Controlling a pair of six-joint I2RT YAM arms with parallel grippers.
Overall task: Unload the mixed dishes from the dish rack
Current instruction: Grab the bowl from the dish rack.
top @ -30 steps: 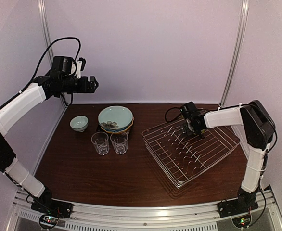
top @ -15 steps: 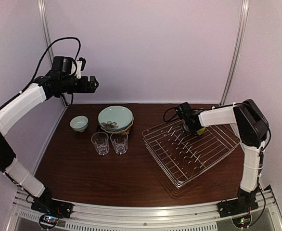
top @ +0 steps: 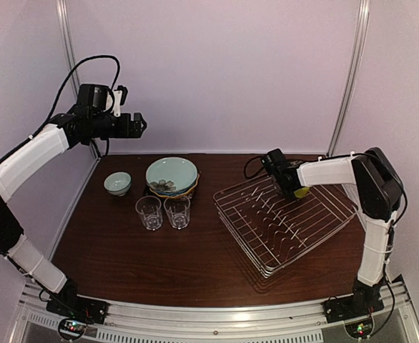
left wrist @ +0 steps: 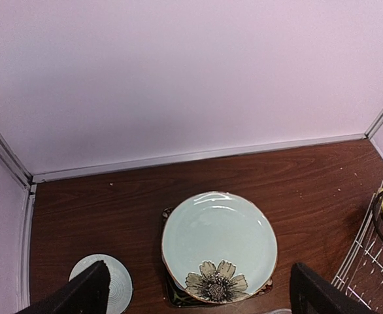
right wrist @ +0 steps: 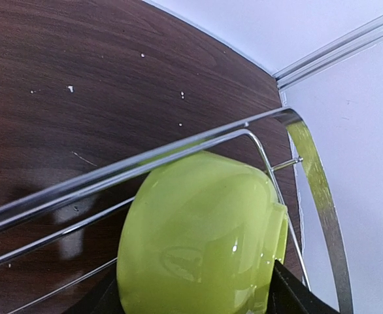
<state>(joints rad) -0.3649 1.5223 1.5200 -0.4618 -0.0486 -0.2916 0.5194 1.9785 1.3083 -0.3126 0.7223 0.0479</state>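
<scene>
Table [top: 159,264], near to far. Nearest item is the dish rack [top: 289,230]. It sits on the R half, set at an angle to the table edge w/ one corner toward the arm bases. To its L, abt mid-depth, a clear glass [top: 149,212] and a second glass [top: 176,211] stand upright side by side, just apart and well clear of the rack. Behind the glasses the white bowl [top: 117,183] sits upright at far L. Just beside it on the R is the plate stack [top: 191,189], w/ the pale teal plate [top: 171,174] on top. The L wrist view shows a flower motif at that plate's near edge and a dark plate's corners showing under it. Your R gripper [top: 294,188] is at the rack's far rim and is closed on the yellow-green bowl [right wrist: 198,242]. The R wrist view has the bowl on its side between the dark fingers [right wrist: 103,297], foot ring to the R of view, w/ two rim wires crossing its upper edge. You cannot tell from these views whether the bowl touches the wire. Your L gripper [top: 139,125] hangs high over the L side, well short of the back wall, well apart from all dishes. Its fingers are spread wide w/ nothing between them.
</scene>
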